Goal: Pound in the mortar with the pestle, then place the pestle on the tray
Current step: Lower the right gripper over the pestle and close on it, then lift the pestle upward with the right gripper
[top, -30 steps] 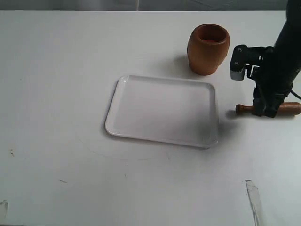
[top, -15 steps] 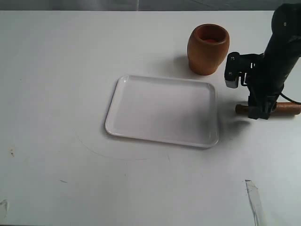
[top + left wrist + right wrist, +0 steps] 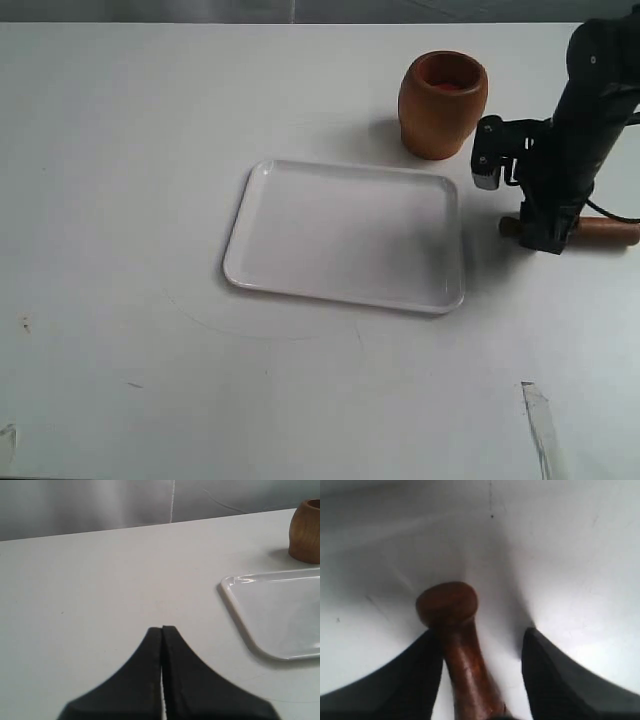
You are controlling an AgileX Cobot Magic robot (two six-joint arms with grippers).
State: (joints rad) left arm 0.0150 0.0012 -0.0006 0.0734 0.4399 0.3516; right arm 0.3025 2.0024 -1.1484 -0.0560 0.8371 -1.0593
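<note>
You're at the pickup: your right gripper (image 3: 481, 634) straddles the pestle (image 3: 449, 604), jaws unclenched; close them, then lift toward the mortar (image 3: 443, 104).

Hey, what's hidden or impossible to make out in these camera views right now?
Exterior view: the right gripper covers the pestle's middle.
Exterior view: the mortar's bottom lies behind its own wall.
Left wrist view: the frame edge cuts off the mortar and much of the tray.
Right wrist view: the pestle's shaft runs out of frame, blurred.
</note>
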